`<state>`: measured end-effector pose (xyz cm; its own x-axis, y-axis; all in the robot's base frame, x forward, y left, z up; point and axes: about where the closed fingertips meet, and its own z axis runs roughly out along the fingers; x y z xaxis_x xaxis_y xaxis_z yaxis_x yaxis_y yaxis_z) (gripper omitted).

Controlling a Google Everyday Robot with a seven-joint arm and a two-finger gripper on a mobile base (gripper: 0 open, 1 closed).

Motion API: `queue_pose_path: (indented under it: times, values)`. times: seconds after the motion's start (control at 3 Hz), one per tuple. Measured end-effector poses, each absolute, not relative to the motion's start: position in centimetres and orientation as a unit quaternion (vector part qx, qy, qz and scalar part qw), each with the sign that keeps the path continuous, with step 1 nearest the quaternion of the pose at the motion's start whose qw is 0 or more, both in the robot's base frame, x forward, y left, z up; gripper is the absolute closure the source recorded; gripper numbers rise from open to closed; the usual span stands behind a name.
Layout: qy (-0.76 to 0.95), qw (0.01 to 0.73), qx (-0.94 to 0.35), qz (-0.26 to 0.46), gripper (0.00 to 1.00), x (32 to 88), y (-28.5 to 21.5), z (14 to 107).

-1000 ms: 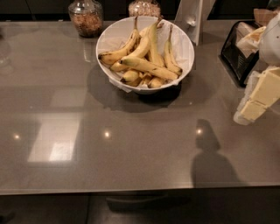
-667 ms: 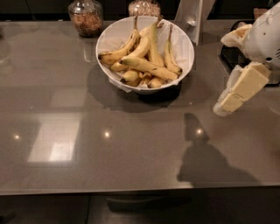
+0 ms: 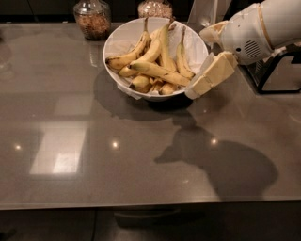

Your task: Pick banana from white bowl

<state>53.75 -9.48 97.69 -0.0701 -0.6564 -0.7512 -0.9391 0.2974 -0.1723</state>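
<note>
The white bowl (image 3: 119, 38) stands at the back middle of the grey counter, lined with crumpled white paper and holding several bananas. The banana (image 3: 160, 72), long and nearly straight with a dark pointed tip, lies across the top of the pile, its tip pointing right. My gripper (image 3: 198, 63) hangs at the bowl's right rim, well above the counter, on a white arm coming in from the upper right. Its cream fingers (image 3: 211, 74) stand apart, open and empty, and touch no banana.
Two glass jars with brown contents (image 3: 92, 18) (image 3: 155, 7) stand behind the bowl. A black wire rack (image 3: 277, 70) stands at the right behind the arm. A white upright object (image 3: 203, 10) is behind the bowl. The counter's front edge (image 3: 150, 204) runs along the bottom.
The arm has swung left from the right edge of the view, and the gripper now sits at the bowl's right rim. The bowl and bananas have not moved.
</note>
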Motion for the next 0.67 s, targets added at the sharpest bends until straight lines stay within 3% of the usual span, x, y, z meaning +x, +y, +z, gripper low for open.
queue_pose_path:
  times: [0.67]
  values:
    - [0.705,0.399,-0.562,0.167,0.0,55.3,-9.1,97.1]
